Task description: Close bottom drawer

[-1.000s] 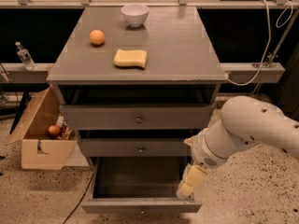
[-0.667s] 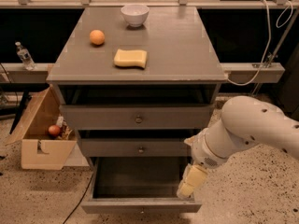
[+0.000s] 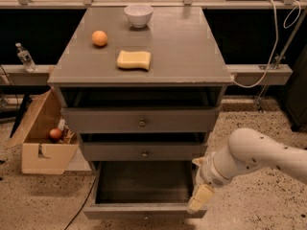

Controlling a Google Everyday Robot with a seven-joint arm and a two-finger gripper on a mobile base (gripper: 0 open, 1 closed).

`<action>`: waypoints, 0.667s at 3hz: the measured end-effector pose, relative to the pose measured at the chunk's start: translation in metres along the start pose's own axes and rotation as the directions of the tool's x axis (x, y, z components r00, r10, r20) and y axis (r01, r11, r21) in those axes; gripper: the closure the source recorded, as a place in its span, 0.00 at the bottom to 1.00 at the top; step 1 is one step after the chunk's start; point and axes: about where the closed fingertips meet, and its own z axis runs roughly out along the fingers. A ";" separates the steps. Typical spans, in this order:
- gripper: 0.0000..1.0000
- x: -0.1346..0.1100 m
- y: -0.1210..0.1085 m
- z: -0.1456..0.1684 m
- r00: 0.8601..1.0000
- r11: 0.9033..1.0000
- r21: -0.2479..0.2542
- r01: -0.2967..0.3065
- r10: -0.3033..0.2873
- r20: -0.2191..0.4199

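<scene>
Jaws, gap not discernible, sit at the right front corner of the bottom drawer (image 3: 139, 211), which stands pulled out, its dark interior left of them.

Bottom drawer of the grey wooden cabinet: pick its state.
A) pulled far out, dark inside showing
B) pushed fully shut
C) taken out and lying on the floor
A: the bottom grey wooden drawer stands pulled far out, dark inside exposed, with the cream gripper at its front corner.
</scene>
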 end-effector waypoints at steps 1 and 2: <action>0.00 0.033 -0.007 0.045 1.000 1.000 -0.008 -0.018 0.018 0.023; 0.00 0.058 -0.007 0.086 0.997 0.999 -0.009 -0.040 0.041 0.070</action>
